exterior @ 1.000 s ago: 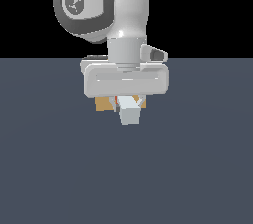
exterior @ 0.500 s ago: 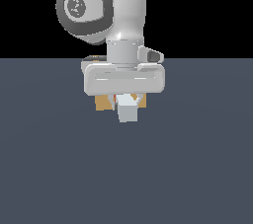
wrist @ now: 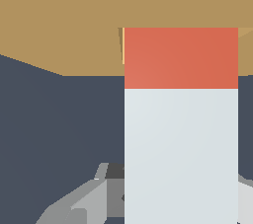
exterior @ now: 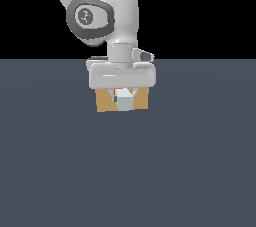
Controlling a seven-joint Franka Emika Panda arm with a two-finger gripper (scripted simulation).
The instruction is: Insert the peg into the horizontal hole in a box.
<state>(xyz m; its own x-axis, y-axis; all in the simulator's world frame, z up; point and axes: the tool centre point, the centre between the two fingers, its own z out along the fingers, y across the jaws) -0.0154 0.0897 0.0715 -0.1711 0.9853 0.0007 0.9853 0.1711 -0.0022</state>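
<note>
Gripper [exterior: 123, 96] clamped on peg [wrist: 181, 139], fingers either side of white section. Peg's red-orange end is at face of box [exterior: 105, 101], tip entering hole [wrist: 121, 45]. Box sits on dark surface [exterior: 128, 171], directly behind gripper in ext. view.

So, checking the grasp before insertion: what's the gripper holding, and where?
The gripper holds the white, red-tipped square peg by its white section.
</note>
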